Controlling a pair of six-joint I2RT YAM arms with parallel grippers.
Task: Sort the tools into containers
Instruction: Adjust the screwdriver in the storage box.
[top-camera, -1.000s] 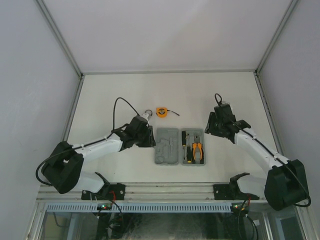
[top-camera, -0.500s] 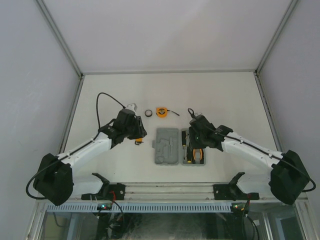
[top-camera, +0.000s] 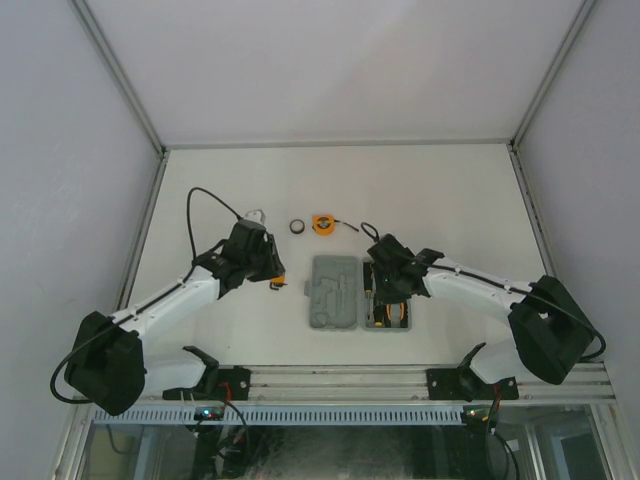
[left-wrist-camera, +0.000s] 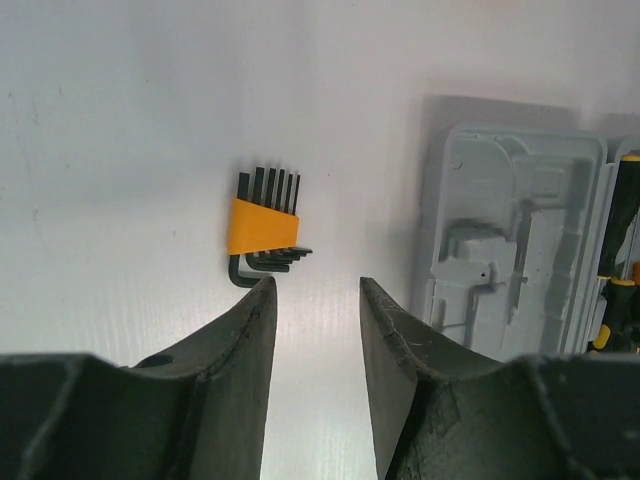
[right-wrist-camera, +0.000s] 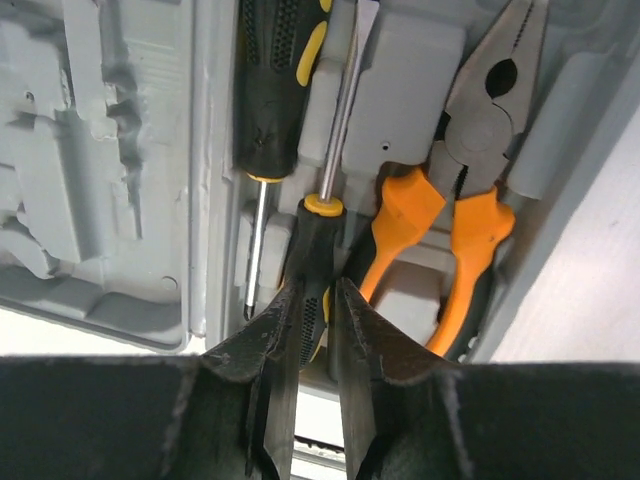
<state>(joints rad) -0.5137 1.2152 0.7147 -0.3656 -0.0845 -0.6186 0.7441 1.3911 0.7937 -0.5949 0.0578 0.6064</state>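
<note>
The case (top-camera: 335, 297) lies open near the middle of the table's (top-camera: 450, 190) near edge. Its right half holds the pliers (right-wrist-camera: 470, 215) and two screwdrivers. The right gripper (right-wrist-camera: 315, 290) stands over that half, jaws narrow and over the handle of one screwdriver (right-wrist-camera: 315, 255), which lies in its recess beside the second screwdriver (right-wrist-camera: 275, 90). The left half's recesses are bare.

The hex keys (left-wrist-camera: 262, 227) lie flat on the table left of the case, just ahead of the left gripper (left-wrist-camera: 312, 295), whose jaws stand part-open on nothing. The ring (top-camera: 297, 226) and tape (top-camera: 321, 223) lie beyond the case's far edge.

Risks: a lift with the jaws closed on the handle would probably pull the seated screwdriver out or shift the case. The keys sit left of the left jaw gap, so a straight descent may push rather than straddle them.

A second earlier, the right arm hung right of the case, and the left gripper stood at its left edge.
</note>
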